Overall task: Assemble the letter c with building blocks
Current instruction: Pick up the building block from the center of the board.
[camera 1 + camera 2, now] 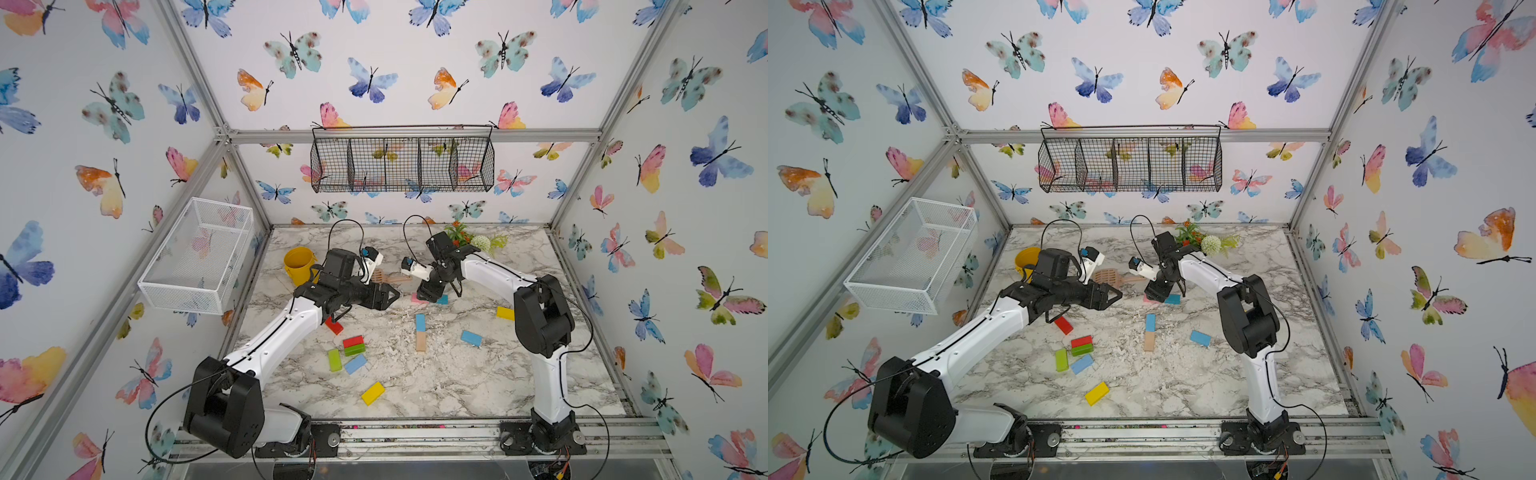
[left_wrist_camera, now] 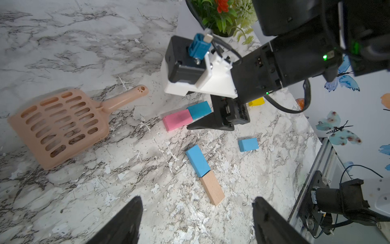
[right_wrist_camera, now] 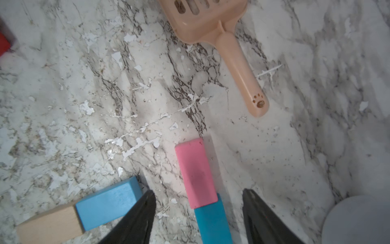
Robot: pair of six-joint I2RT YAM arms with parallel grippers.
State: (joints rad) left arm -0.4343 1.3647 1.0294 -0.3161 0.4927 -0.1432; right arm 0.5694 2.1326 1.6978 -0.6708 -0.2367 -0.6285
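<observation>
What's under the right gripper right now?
Between the open jaws of the right gripper sits a teal block, touching a pink block end to end on the marble table. In both top views the gripper covers part of the pair.

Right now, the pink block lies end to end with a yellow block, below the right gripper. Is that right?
Not quite: the pink block lies end to end with a teal block, not a yellow one, below the right gripper. The right wrist view shows it.
</observation>
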